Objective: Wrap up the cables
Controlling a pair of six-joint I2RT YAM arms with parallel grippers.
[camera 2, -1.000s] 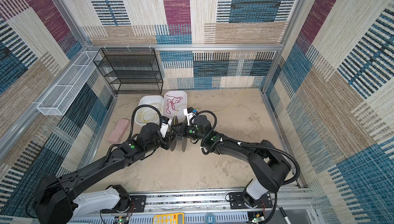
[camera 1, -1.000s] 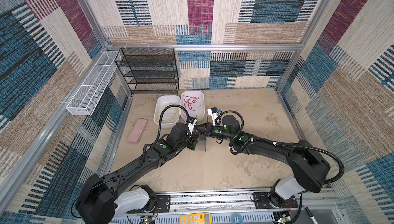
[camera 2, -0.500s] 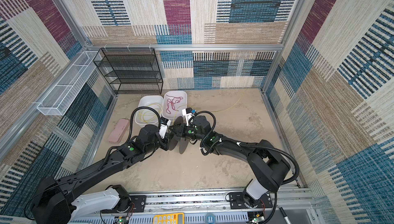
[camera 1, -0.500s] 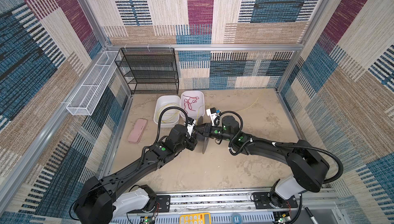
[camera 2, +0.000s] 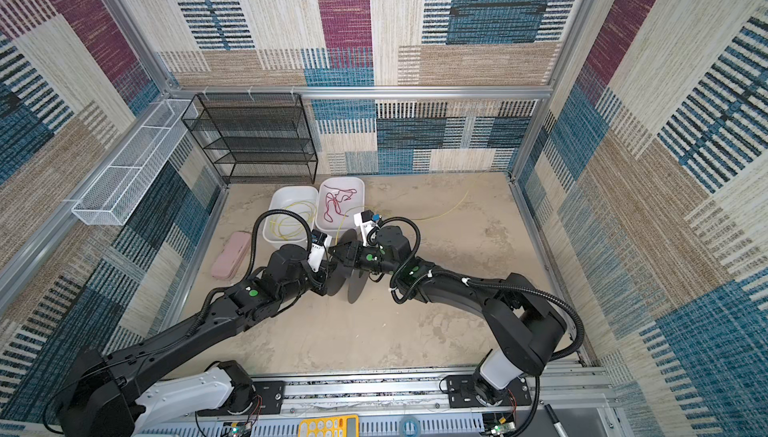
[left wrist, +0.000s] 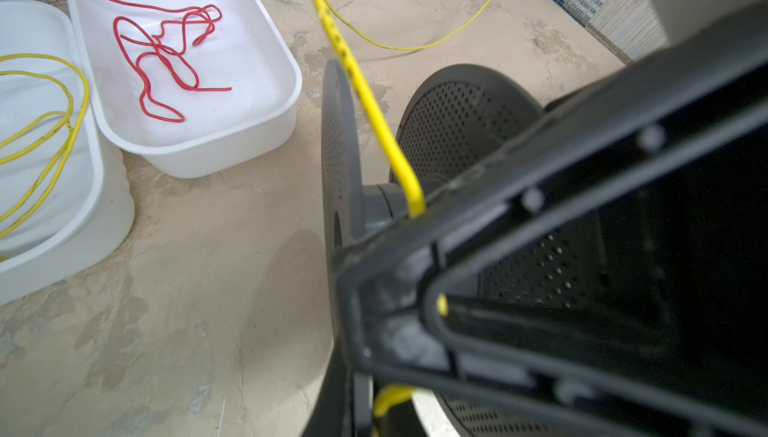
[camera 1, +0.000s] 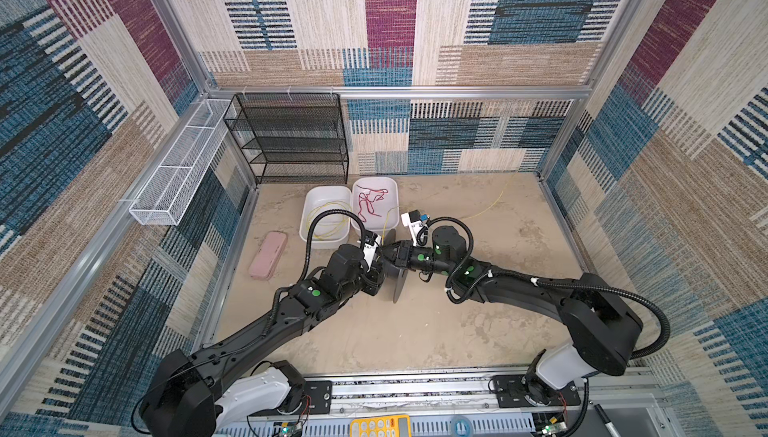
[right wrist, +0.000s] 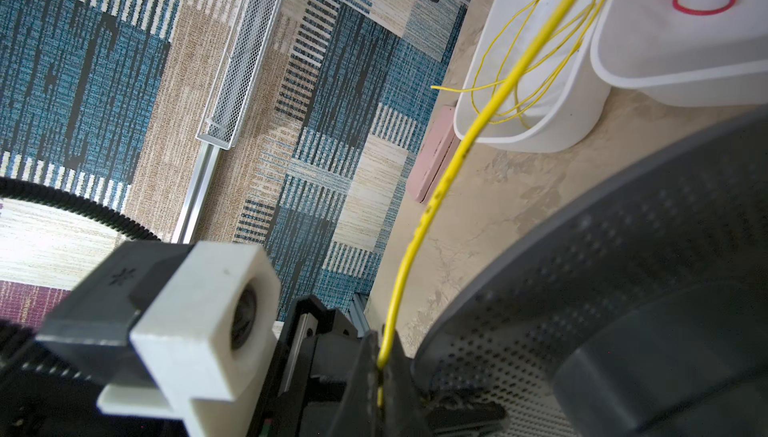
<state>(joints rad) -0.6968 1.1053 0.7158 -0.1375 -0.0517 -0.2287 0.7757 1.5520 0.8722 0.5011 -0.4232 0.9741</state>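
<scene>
A thin yellow cable (camera 1: 486, 210) (camera 2: 444, 210) runs from the far right of the floor to a dark grey perforated spool (camera 1: 398, 285) (camera 2: 353, 285) standing on its rims at the middle. Both grippers meet at the spool. My left gripper (camera 1: 380, 266) (left wrist: 370, 410) is shut on the cable (left wrist: 365, 94), which dips between the spool's discs. In the right wrist view my right gripper (right wrist: 380, 368) (camera 1: 392, 254) has its fingers close on either side of the same cable (right wrist: 440, 189). More yellow loops (camera 1: 328, 223) lie in a white tub (camera 1: 307, 214).
A second white tub (camera 1: 390, 189) holds a red cord (camera 1: 372, 204). A pink case (camera 1: 268, 255) lies left of the tubs. A black mesh rack (camera 1: 291, 139) stands at the back and a white wire basket (camera 1: 178, 169) hangs on the left wall.
My left gripper's jaws have shut on the yellow cable beside the spool. Both arms and the spool have hardly shifted.
</scene>
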